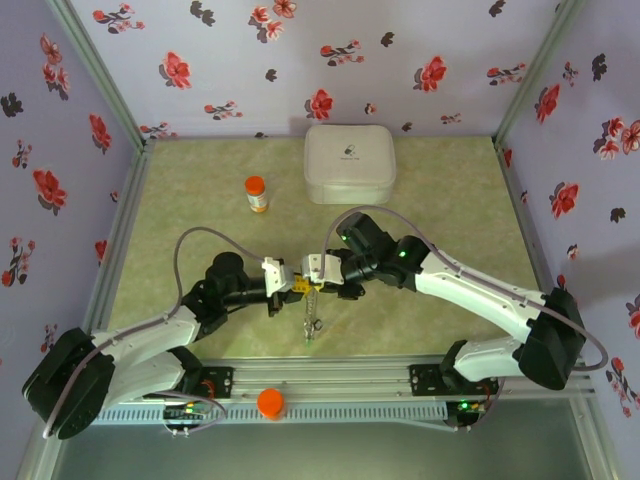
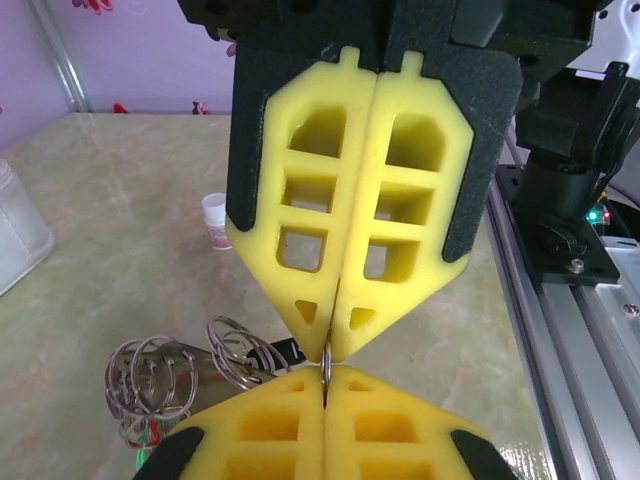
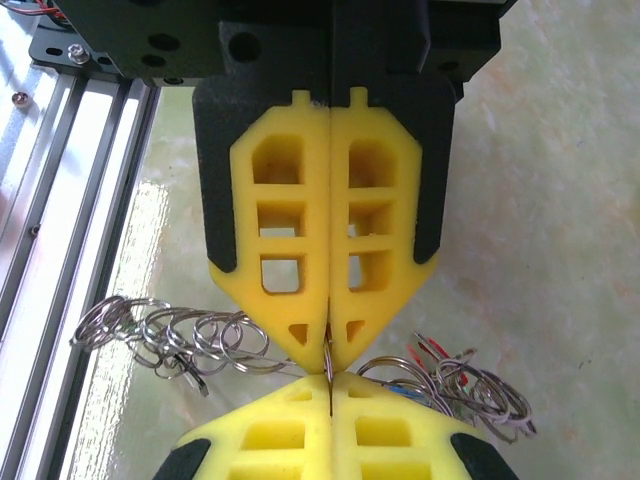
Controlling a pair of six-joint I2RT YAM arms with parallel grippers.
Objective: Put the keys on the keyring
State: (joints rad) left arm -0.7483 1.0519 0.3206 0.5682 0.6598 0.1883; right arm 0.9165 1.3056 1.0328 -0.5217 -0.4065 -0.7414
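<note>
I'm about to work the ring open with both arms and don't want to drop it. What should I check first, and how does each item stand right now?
1. Left gripper shut on the keyring: ok, pads together with the thin wire pinched at the tips.
2. Right gripper shut on the same wire: ok, tip to tip with the left.
3. Where the ring's opening lies: cannot tell, hidden between the pads.
4. Keys away from the fingertips: ok, bunches hang to both sides.
5. Orange-capped bottle and white case out of the way: ok, both far off at the back.
</note>
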